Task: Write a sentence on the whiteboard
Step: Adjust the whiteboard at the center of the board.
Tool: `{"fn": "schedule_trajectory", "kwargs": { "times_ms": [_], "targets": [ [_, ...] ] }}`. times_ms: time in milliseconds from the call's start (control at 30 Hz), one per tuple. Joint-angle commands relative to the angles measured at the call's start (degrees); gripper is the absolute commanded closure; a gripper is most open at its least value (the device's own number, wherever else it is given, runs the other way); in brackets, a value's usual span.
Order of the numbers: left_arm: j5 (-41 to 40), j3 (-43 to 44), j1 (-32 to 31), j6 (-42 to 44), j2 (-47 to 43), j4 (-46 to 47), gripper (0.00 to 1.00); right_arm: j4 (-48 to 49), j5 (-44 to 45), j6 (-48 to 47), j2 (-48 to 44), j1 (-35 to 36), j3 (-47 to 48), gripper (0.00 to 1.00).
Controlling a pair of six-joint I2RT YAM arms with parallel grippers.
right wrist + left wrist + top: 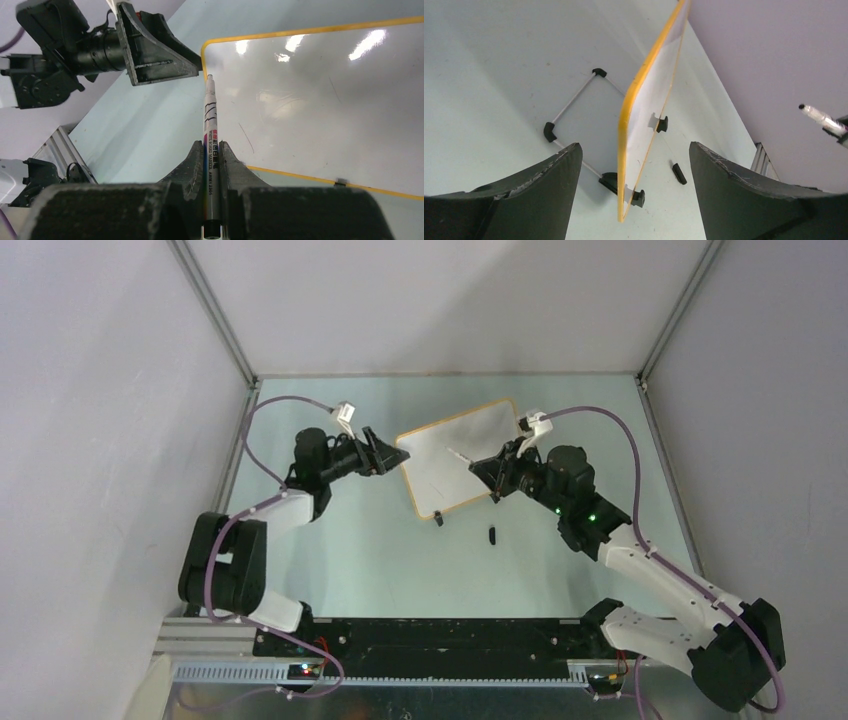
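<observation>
The whiteboard [465,455] stands tilted on its wire stand [574,100], with an orange-tan frame and black clip feet. No sentence shows on its white face [325,100], only faint thin streaks. My left gripper [635,146] is open at the board's left edge [631,110]. That edge lies in line between the two fingers and touches neither. My right gripper [210,145] is shut on a whiteboard marker [210,125]. The marker's tip points at the board's corner, close to the left gripper [197,62].
A small black marker cap [492,534] lies on the pale green table in front of the board, also seen as the cap [679,173] between the left fingers. Grey walls with metal corner posts enclose the table on three sides.
</observation>
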Motion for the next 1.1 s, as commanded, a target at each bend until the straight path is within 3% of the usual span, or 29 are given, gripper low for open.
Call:
{"fn": "schedule_trajectory", "kwargs": {
  "times_ms": [0, 233, 400, 567, 700, 833, 1067],
  "targets": [
    [-7.24, 4.65, -0.05, 1.68, -5.37, -14.06, 0.16, 1.21, -1.33, -1.63, 0.46, 0.38, 1.78, 1.0],
    [-10.83, 12.91, 0.56, 2.54, -7.04, -28.24, 0.17, 2.54, -1.04, -2.33, -1.71, 0.44, -0.8, 1.0],
    [-10.99, 21.62, 1.34, 10.41, -4.62, -41.07, 0.17, 4.1, -1.25, -2.43, -2.76, 0.44, -2.6, 1.0],
    [-3.05, 26.42, 3.28, 12.73, -0.58, -40.76, 0.16, 5.58, -2.78, -2.75, -1.73, 0.7, -3.43, 1.0],
    [4.08, 30.77, 5.01, 11.0, 4.29, -37.85, 0.21, 7.18, -3.32, -3.61, -1.16, 1.38, -4.11, 1.0],
    [5.86, 36.0, 4.94, 10.56, 8.2, -40.6, 0.22, 8.29, -2.78, -4.0, -0.56, 1.66, -3.93, 1.0],
    [8.48, 34.45, 3.14, 11.54, 10.22, -39.03, 0.23, 5.69, -0.85, -4.53, 0.1, 1.76, -0.5, 1.0]
  ]
}}
